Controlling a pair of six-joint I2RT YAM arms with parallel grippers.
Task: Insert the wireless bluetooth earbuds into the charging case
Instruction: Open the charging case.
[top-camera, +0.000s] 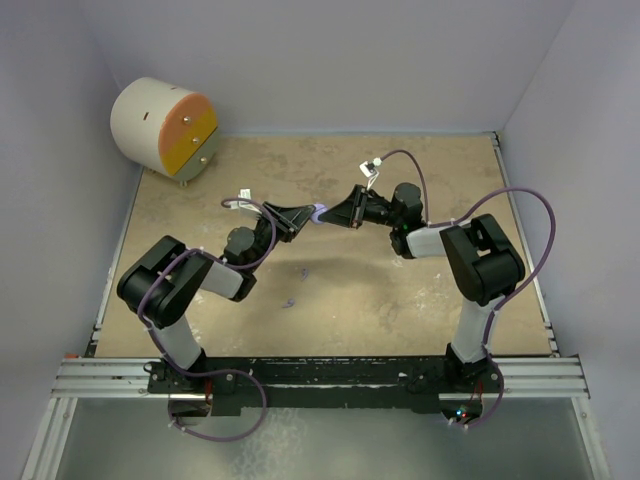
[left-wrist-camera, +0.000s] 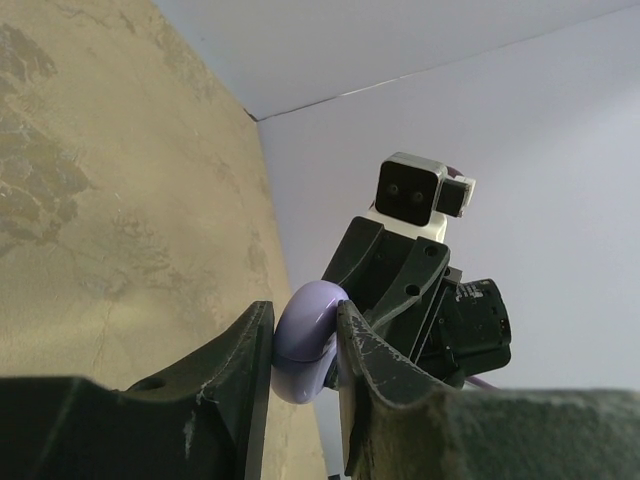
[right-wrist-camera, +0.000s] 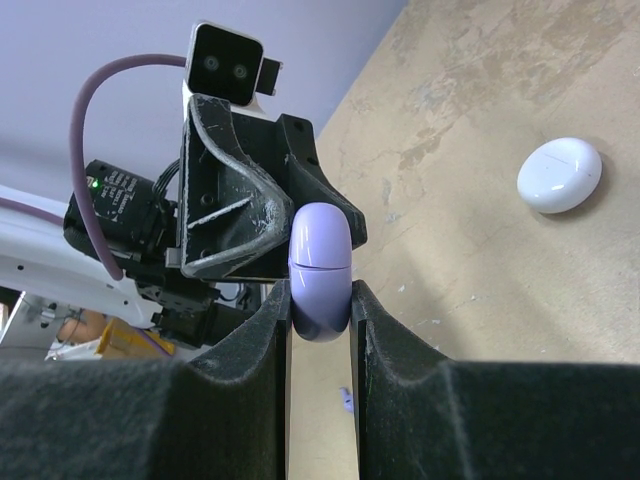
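Where they meet above the table (top-camera: 420, 300), the left gripper (left-wrist-camera: 303, 330) and right gripper (right-wrist-camera: 320, 300) both clamp the lilac case (top-camera: 319, 212). A white case (right-wrist-camera: 558, 175) lies on the table, well apart.

The lilac case (right-wrist-camera: 320, 262), closed with its seam showing, is held on edge above the counter (top-camera: 420, 300), pinched by the left tool (left-wrist-camera: 303, 335) and the right tool (right-wrist-camera: 320, 305). The white case (right-wrist-camera: 558, 175) lies closed on the counter. Two tiny lilac earbuds (top-camera: 304, 272) lie loose, apart from each other.
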